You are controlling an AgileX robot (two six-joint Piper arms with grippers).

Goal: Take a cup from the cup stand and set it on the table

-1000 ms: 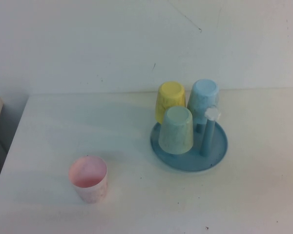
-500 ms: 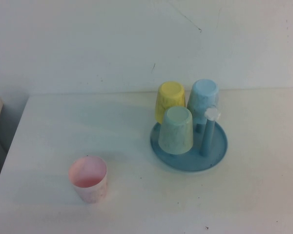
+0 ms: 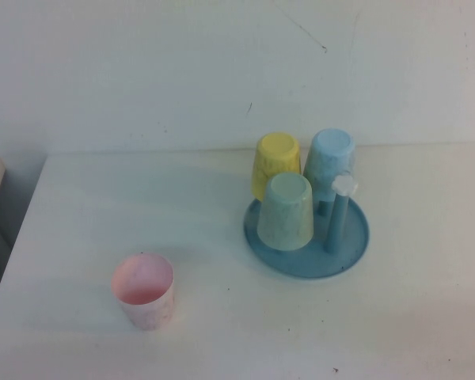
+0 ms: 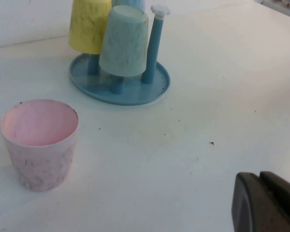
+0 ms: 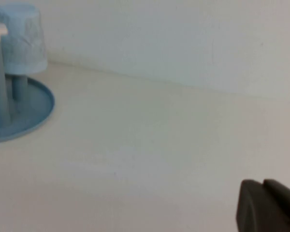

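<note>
The pale pink speckled cup [image 3: 143, 290] stands upright, mouth up, on the white table [image 3: 301, 332] at the front left, apart from the cup stand [image 3: 350, 252]. It also shows in the left wrist view [image 4: 38, 142], with the stand [image 4: 135, 93] behind it. My left gripper [image 4: 261, 203] is shut and empty, high over the table, well away from the cup. My right gripper [image 5: 263, 208] is shut and empty beside the stand [image 5: 36, 104], some way off. Neither arm shows in the high view.
The stand holds a yellow cup [image 3: 275, 162], a mint green cup [image 3: 286, 210] and a light blue cup [image 3: 328, 162], all upside down on pegs. One white-capped peg [image 3: 340, 214] is bare. A wall rises behind the table; the table's left edge [image 3: 20, 229] is near the pink cup.
</note>
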